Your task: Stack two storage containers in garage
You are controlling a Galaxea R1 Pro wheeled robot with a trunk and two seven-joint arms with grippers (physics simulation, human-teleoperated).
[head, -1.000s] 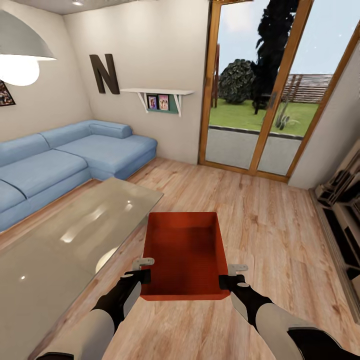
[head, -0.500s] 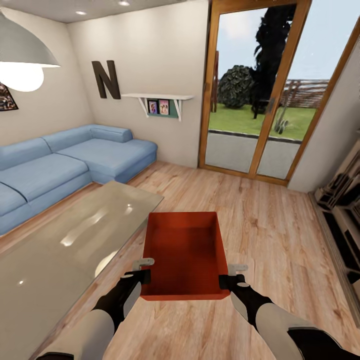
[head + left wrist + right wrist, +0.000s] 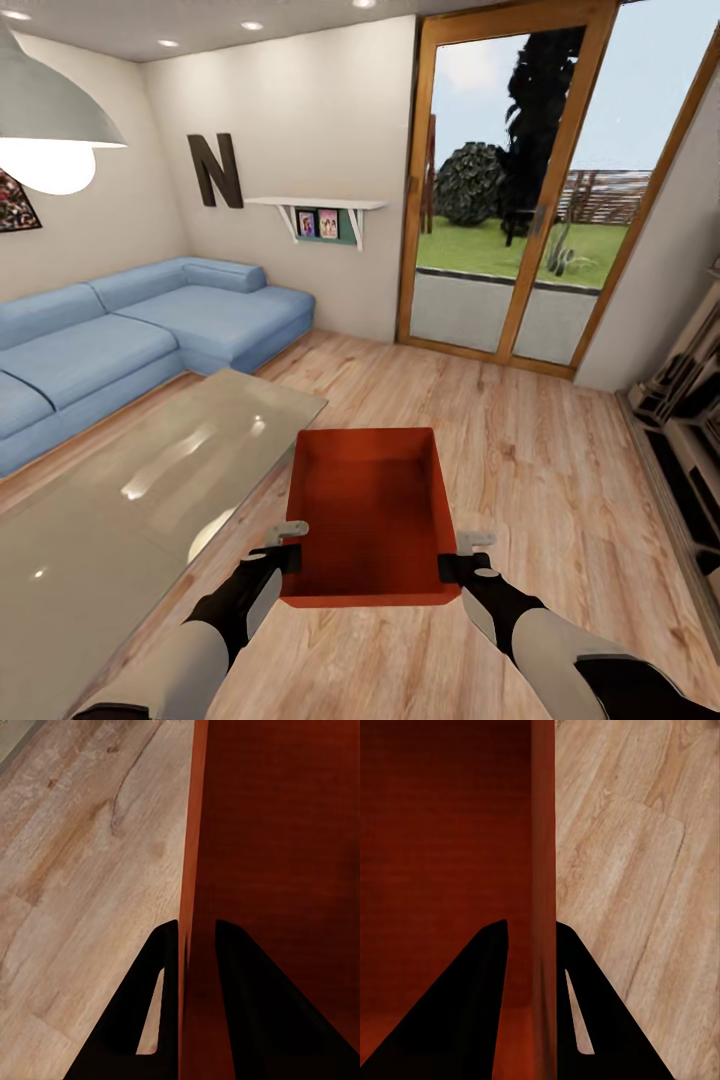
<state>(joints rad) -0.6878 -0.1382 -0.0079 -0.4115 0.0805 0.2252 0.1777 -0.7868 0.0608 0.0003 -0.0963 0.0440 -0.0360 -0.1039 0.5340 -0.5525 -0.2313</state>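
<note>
Storage container [image 3: 368, 515], orange-red and open at the top, hangs between the two grippers above the light wood-plank floor [image 3: 540, 440] of the living room, carried level in front of the robot. The left gripper [image 3: 290, 548] pinches the bin's left wall near the corner closest to the robot, and the left wrist view shows one dark finger [image 3: 154, 1005] outside the wall and the other inside it, pressed together on the thin edge. The right gripper [image 3: 455, 562] does the same on the opposite wall, its fingers [image 3: 484, 1005] straddling that rim. Gripping both side walls probably keeps the load balanced and stops the empty bin from tipping as the base rolls. Just beyond the left gripper lies a glass-topped table [image 3: 130, 490], and farther on that side a blue sofa [image 3: 150, 330]. Ahead of the bin stand wood-framed glass doors [image 3: 510, 200]. Judging by the room, the garage is not yet reached, so transport looks to be the step in hand.
</note>
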